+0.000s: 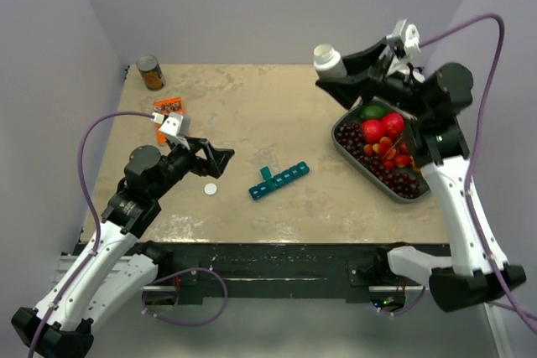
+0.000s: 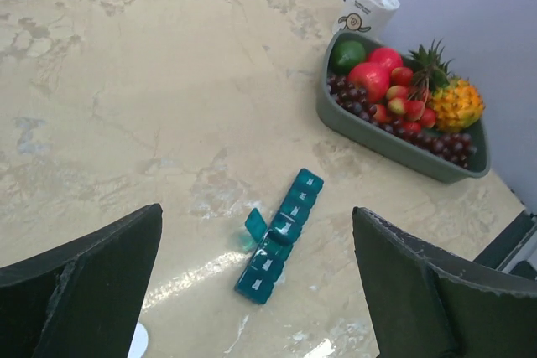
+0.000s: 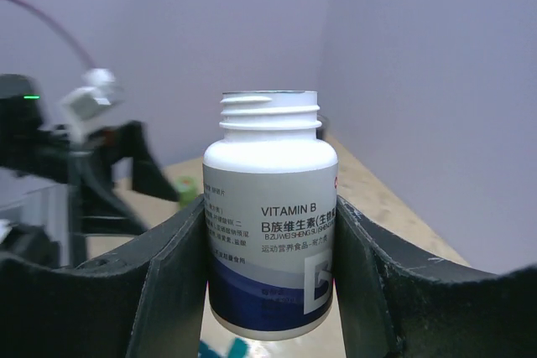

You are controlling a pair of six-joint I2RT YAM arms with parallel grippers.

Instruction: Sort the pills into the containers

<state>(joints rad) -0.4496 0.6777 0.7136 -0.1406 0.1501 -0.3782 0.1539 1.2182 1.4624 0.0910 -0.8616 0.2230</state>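
- The left gripper (image 1: 216, 157) hovers high over the near left part of the table (image 1: 252, 106). Its jaws are wide apart and they hold nothing.
- Just in front of this gripper a small white cap (image 1: 210, 189) lies flat on the table. I judge it is the cap of the bottle, so the opening step is done.
- The pill organiser (image 1: 279, 180), a teal strip of small compartments, lies slanted near the middle of the table, a little to the right of the cap and apart from it. One lid (image 2: 255, 225) near its nearer end stands up open; the other lids look shut.
- I see no pills in the open compartment or on the table, but the compartment is too small to be sure. In my judgement no sorting is done yet.
- Farther to the right stands the grey fruit tray (image 2: 377, 142), well apart from the organiser.
- Above the far end of the tray, the right gripper (image 3: 268, 207) has its jaws clamped on the white vitamin bottle (image 3: 268, 165), upright, with the mouth uncovered.
- What is left, as I judge: to bring the bottle over the organiser, tip pills into the open compartment, then open and fill the others.
- At the far left corner stands a can (image 1: 151, 73), not involved.
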